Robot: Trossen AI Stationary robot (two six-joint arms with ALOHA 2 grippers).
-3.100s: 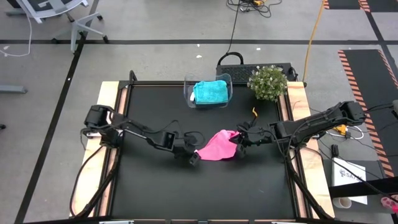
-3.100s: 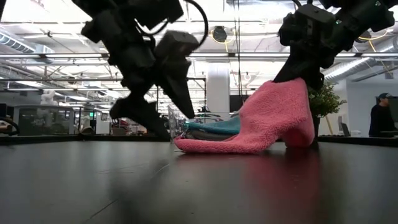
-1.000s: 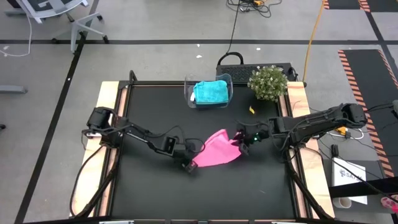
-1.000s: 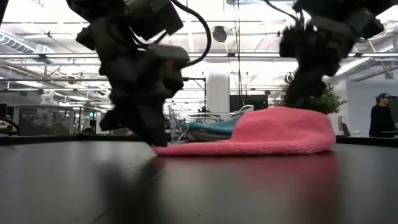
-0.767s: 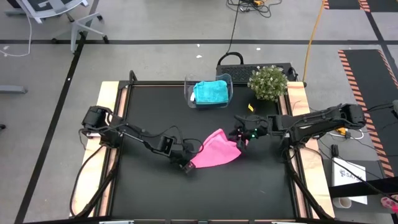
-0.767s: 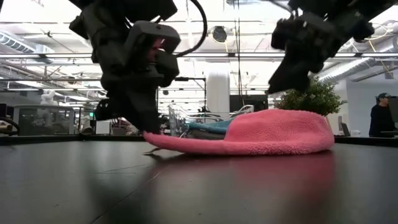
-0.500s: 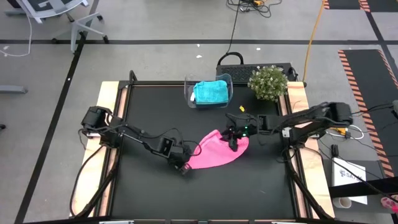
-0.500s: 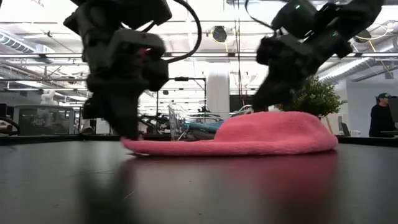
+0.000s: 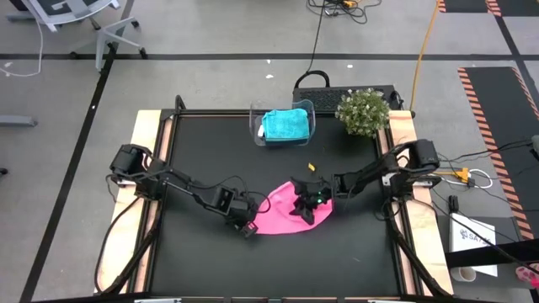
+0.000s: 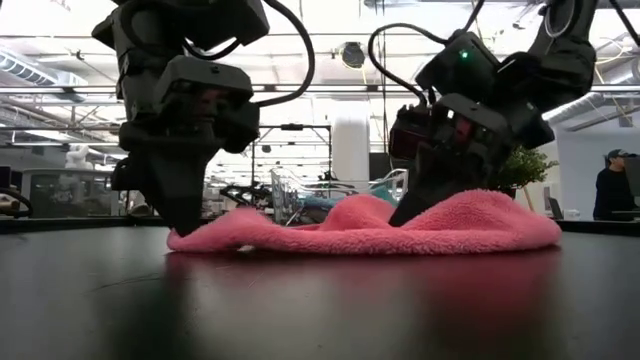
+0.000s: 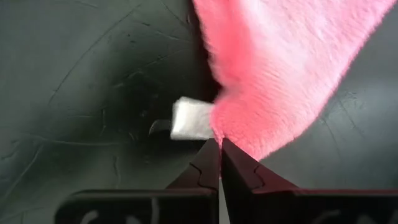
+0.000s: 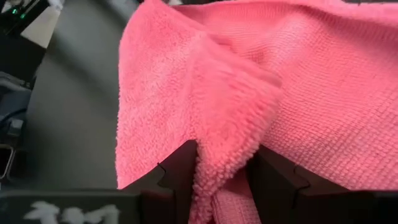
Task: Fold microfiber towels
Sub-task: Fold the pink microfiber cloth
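Note:
The bright pink towel (image 9: pixel 290 212) lies rumpled and mostly flat in the middle of the black table. My left gripper (image 9: pixel 249 229) is shut on the towel's near-left corner, beside a small white tag (image 11: pixel 189 118). My right gripper (image 9: pixel 305 206) stands open over the towel's middle, slanting down from the right, with a raised fold (image 12: pixel 233 106) between its fingers. A teal towel (image 9: pixel 284 124) lies folded in the clear bin (image 9: pixel 308 109) at the table's far edge. My left gripper pinches the pink towel's corner (image 11: pixel 229 134) between its two fingers, right beside the tag. The fingers come steeply from above. The corner sits low at the table top (image 10: pixel 182 238) and the rest lies on the table. My right gripper's open fingers (image 12: pixel 177 165) touch a raised fold of the towel's middle (image 12: pixel 224 140), one finger on each side of it. They slant down from the table's right. The towel lies on the table under them.
A small potted plant (image 9: pixel 362 112) stands at the far right corner, next to the bin. Wooden rails (image 9: pixel 402 143) edge the table's left and right sides. Bare black table top (image 9: pixel 210 160) stretches around the towel.
My right gripper has come down and toward the table's left, from beside the towel's right edge onto its middle, now open. My left gripper has drawn the corner a little toward the left and near edges. The towel has spread lower and wider.

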